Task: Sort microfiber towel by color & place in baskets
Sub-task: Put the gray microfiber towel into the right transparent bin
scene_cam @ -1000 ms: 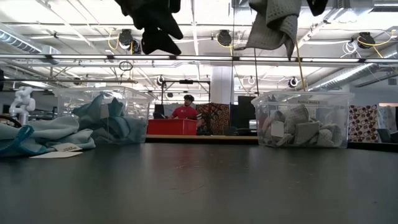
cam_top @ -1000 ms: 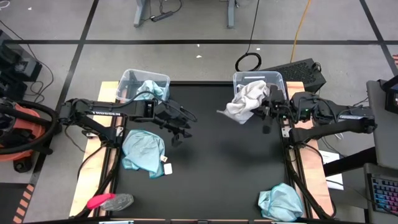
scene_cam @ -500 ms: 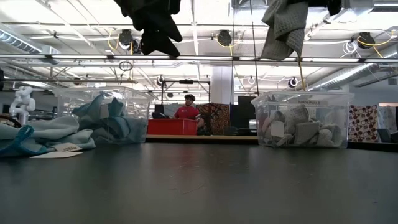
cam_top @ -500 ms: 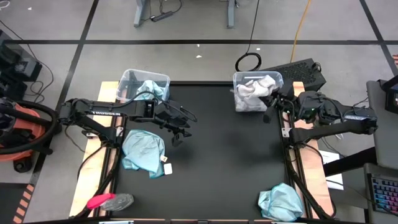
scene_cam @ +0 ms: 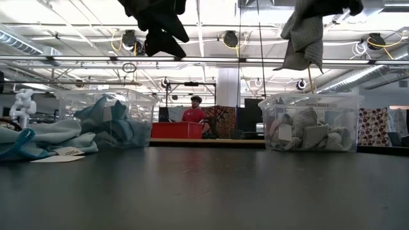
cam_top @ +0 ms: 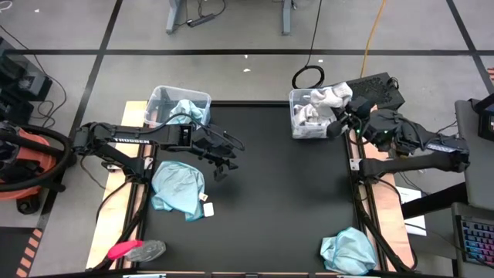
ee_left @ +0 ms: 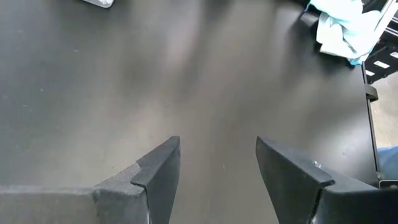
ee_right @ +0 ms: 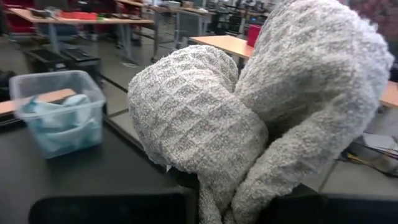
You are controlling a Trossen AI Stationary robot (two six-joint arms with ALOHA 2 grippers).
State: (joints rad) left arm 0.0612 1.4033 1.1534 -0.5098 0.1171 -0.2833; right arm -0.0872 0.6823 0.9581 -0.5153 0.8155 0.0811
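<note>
My right gripper point(cam_top: 340, 122) is shut on a pale grey-white microfiber towel point(cam_top: 327, 98) and holds it above the right clear basket point(cam_top: 292, 114), which has grey towels in it. In the low view this towel point(scene_cam: 304, 37) hangs high over that basket point(scene_cam: 348, 121). My left gripper point(cam_top: 224, 158) is open and hovers over the middle of the table, touching nothing. A teal towel point(cam_top: 178, 188) lies flat on the table at its near left. Another teal towel point(cam_top: 349, 249) lies at the near right corner. The left basket point(cam_top: 158, 93) holds teal towels. My right gripper pinches the grey-white towel at a bunched fold point(ee_right: 219, 186); several layers bulge out past the fingers and hide their tips. The towel is lifted clear and hangs slack below the gripper point(scene_cam: 326, 6), its lower end point(scene_cam: 300, 61) above the basket's rim.
A pink-and-grey object point(cam_top: 137, 249) lies at the table's near left corner. A small white tag point(cam_top: 208, 208) sits beside the flat teal towel. The dark table point(cam_top: 270, 201) is bare between the two arms. A person point(scene_cam: 192, 114) stands far behind the table.
My right gripper has moved toward the table's far right corner, carrying the grey-white towel from over the table's far side to above the right basket. The towel has swung along and now hangs bunched over the basket.
</note>
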